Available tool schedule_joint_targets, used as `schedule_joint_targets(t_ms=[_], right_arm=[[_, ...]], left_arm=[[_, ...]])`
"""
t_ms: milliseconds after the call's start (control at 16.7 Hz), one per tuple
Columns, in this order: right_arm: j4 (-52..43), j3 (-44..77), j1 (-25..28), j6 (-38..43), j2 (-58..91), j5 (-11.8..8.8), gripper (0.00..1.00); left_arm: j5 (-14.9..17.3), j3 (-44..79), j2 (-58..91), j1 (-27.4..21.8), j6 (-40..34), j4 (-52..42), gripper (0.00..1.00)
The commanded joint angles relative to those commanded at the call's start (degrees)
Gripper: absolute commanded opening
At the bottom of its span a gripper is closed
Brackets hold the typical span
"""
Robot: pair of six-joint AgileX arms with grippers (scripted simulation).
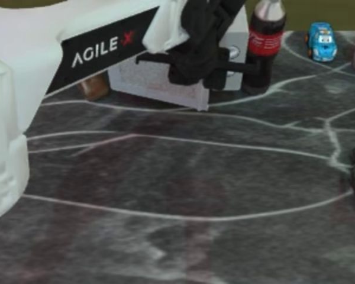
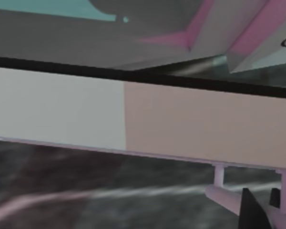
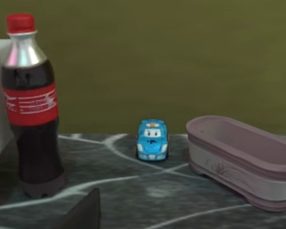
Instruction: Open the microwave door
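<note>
Cola bottle [image 1: 264, 44] right of microwave [image 1: 165, 83]

Small boxy pale grey-white microwave [image 1: 234, 56] at upper centre of the top view, standing on the far tabletop [image 1: 183, 177], mostly hidden by the arm. Microwave door [image 1: 160, 86], flat with speckled grey mesh, swung partly outward, free edge toward frame centre. Light blue interior glimpsed in left wrist view.

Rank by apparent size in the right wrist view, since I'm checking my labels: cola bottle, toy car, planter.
1. Cola bottle, the tallest.
2. Planter, long and low; it may match the bottle in area, so these two are close.
3. Toy car, clearly smallest, though it sits farther back.
</note>
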Motion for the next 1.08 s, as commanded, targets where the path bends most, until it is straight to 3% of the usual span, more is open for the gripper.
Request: schedule_joint_targets(t_ms=[1080], right_arm=[[0.0, 0.0, 0.0, 0.0, 0.0, 0.0, 1.0]], left_arm=[[2.16, -6.34, -3.95, 0.54, 4.21, 3.27, 0.0]])
